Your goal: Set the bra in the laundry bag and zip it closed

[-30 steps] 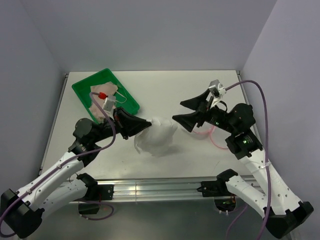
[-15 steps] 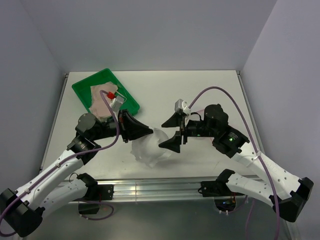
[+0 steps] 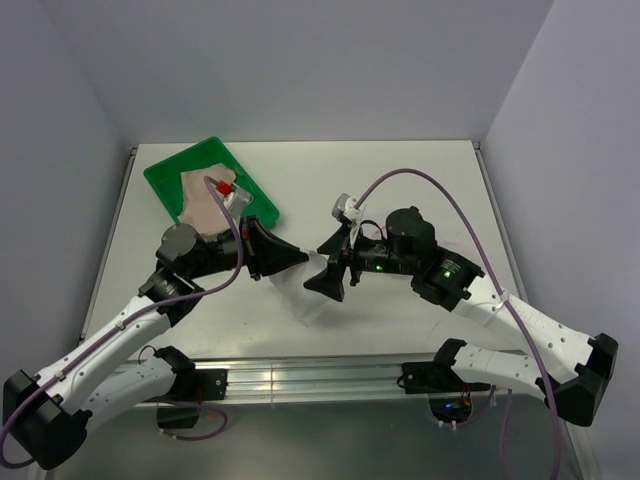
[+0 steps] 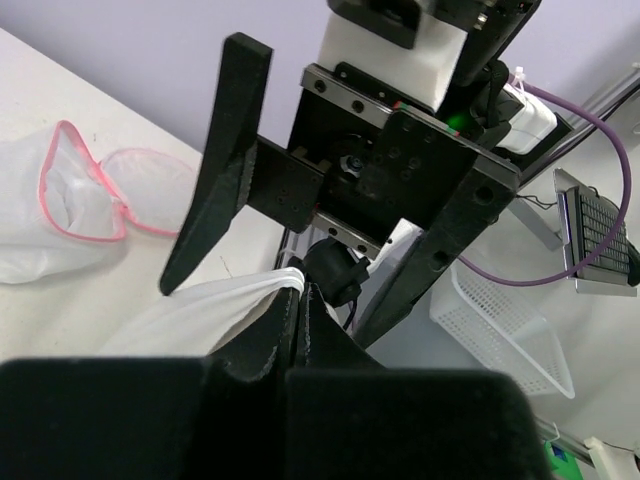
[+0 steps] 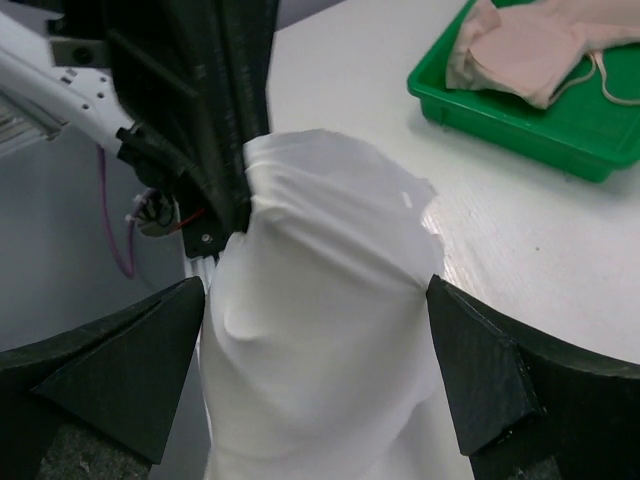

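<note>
The left hand [image 3: 297, 256] is clenched on a limp white fabric garment [image 5: 320, 300], likely the bra, which hangs down from its tips. The right hand [image 3: 327, 262] is spread wide, its fingers straddling that fabric. The pink-rimmed white mesh laundry bag [image 4: 85, 190] lies unzipped on the surface [image 3: 400, 190], off to one side of both hands.

quick headcount, nothing fancy:
- arms: 2, left arm [image 3: 110, 340] + right arm [image 3: 530, 325]
- grippers: 2, left gripper [image 3: 298, 256] + right gripper [image 3: 330, 263]
- garments: 2, peach bra [image 5: 520, 50] + white garment [image 5: 320, 300]
- mesh laundry bag [image 4: 70, 200]: 1
- green tray [image 5: 500, 125]: 1
- white basket [image 4: 500, 330]: 1
</note>
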Robot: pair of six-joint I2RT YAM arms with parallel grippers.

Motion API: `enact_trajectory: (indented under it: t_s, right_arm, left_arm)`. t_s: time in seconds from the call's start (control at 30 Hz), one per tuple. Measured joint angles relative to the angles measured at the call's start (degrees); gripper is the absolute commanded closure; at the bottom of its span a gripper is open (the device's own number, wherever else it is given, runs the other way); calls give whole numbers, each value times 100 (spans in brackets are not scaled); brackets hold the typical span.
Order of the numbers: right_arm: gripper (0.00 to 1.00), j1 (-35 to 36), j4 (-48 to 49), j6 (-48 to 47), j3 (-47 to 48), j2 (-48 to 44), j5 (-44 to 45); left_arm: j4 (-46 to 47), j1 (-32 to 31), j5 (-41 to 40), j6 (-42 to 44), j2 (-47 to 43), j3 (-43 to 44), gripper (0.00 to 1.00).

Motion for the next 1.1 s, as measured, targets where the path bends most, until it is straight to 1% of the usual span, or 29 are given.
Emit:
enact_trajectory:
  t_s: [0.27,0.33,0.43,0.53,0.57,0.63,0.67,0.7,0.73,0.77,0.8,0.83,0.87,0.93,1.0,1.1]
  right_arm:
    - [0,205,-35,153,201,476,634]
    - [2,232,-63,146,201,540,695]
    - [7,234,-109,122,201,566,726]
    - [21,234,-28,96,146,501,634]
    - [35,234,24,96,85,450,566]
    - [56,234,146,109,-66,330,402]
    - [74,234,166,118,-105,284,358]
    - [80,234,195,111,-142,238,330]
    - [83,219,197,170,-155,201,293]
    - [88,192,205,232,-155,181,273]
    - [91,157,205,280,-155,164,271]
    - [93,92,201,365,-157,142,271]
    - [99,-9,201,459,-168,122,280]
    - [100,-293,203,721,-227,55,376]
    - [100,-752,186,1056,-348,-118,603]
    - [100,-1294,76,1414,-498,-511,1147]
  left_arm:
    - [179,0,2,-136,20,-33,100]
    - [203,-4,7,-140,20,-44,100]
    - [223,-4,9,-144,20,-46,100]
    - [238,-4,15,-146,20,-46,100]
    - [249,-7,20,-146,22,-46,100]
    - [260,-7,20,-144,22,-46,100]
    - [258,-4,15,-136,26,-46,98]
    - [254,-7,11,-133,31,-46,94]
    - [236,-7,-24,-114,35,-44,80]
    - [199,-7,-63,-66,35,-44,68]
    - [146,-7,-107,-22,33,-35,58]
    - [81,-7,-195,17,28,-20,37]
    - [-4,-7,-269,96,20,11,30]
    - [-212,-9,-501,181,-28,98,23]
    - [-409,-15,-833,297,-133,175,25]
    - [-708,-15,-1615,422,-396,210,28]
